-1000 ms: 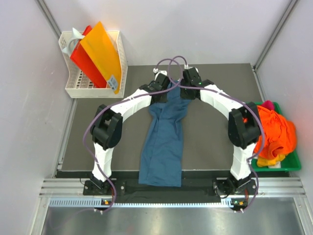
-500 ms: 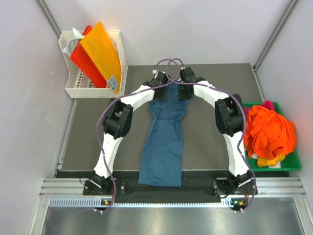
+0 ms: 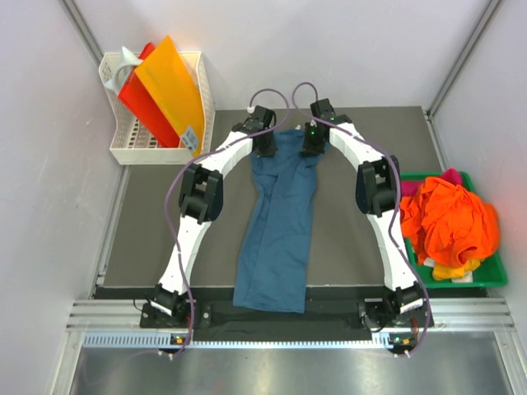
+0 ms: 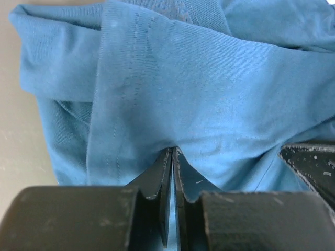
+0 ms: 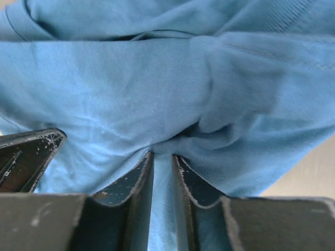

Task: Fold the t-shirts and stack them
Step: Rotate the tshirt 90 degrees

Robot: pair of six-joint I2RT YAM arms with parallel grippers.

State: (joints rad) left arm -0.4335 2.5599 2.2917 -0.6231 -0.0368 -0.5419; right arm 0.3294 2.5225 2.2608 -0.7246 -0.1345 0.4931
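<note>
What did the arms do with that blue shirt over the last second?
Both arms stretched out toward the far edge, elbows swinging inward. The left gripper and right gripper came down onto the far end of the blue t-shirt, and the left one closed on the cloth. Its near hem, the orange pile in the green tray and the white basket did not move.

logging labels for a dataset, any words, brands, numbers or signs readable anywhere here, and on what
No text can be read in any view.
The small pale tag on the yellow sheet in the white basket: too small to read.
On the blue t-shirt: plain cloth, no print or label showing.
</note>
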